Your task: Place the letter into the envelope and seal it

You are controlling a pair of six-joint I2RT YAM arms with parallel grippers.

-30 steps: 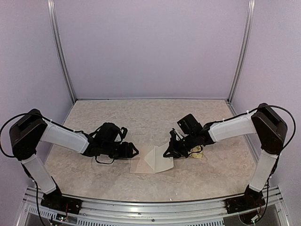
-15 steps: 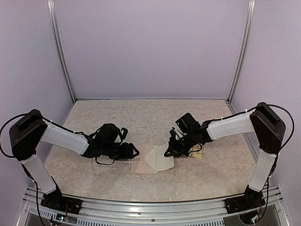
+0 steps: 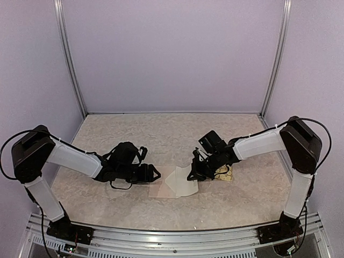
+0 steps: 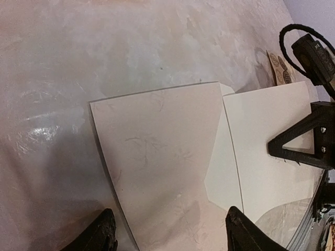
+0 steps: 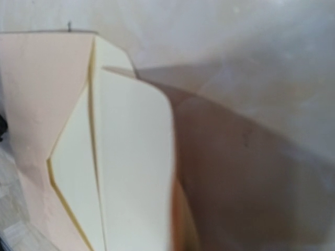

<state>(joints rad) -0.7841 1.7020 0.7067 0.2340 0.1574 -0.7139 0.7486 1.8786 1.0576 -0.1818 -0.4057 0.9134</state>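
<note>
Top external view: the envelope (image 3: 160, 189) lies flat on the table (image 3: 161, 134) between both arms; the left gripper (image 3: 156, 173) hangs spread wide at its left edge, the right gripper (image 3: 192, 175) is clamped on the raised edge of the letter (image 3: 183, 184)

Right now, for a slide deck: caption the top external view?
Right gripper holds a cream sheet at the envelope; open left gripper waits beside it.

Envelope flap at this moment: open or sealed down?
Open. In the left wrist view the pointed flap lies spread flat, away from the envelope body, partly hidden under the letter, not folded back.
</note>
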